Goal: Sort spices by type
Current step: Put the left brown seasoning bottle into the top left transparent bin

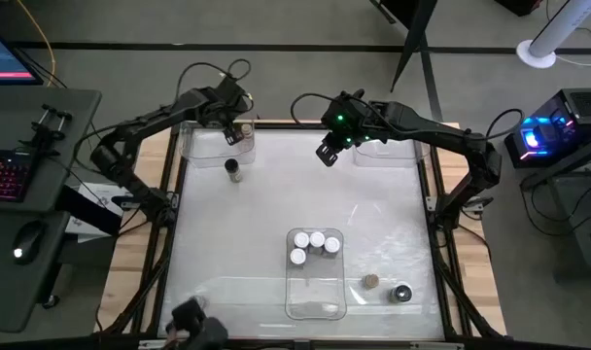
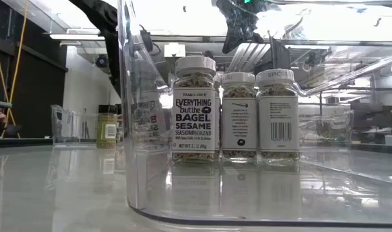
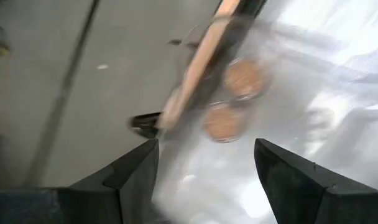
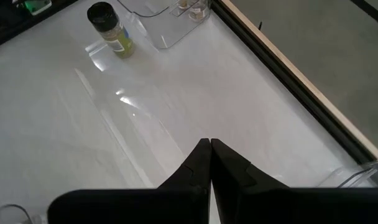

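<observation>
White caps are borne by four jars [image 1: 313,245] in a clear tray [image 1: 315,292]; a black-capped jar [image 1: 233,169] with green contents is seen beyond it on the white desk [image 1: 266,224].

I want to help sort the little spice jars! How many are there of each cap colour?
White-capped jars: 4, in the middle tray
Tan-capped jars: 3, two in the far left tray, one loose on the table
Dark-capped jars: 2, both loose on the table
Total: 9 jars in view
</observation>
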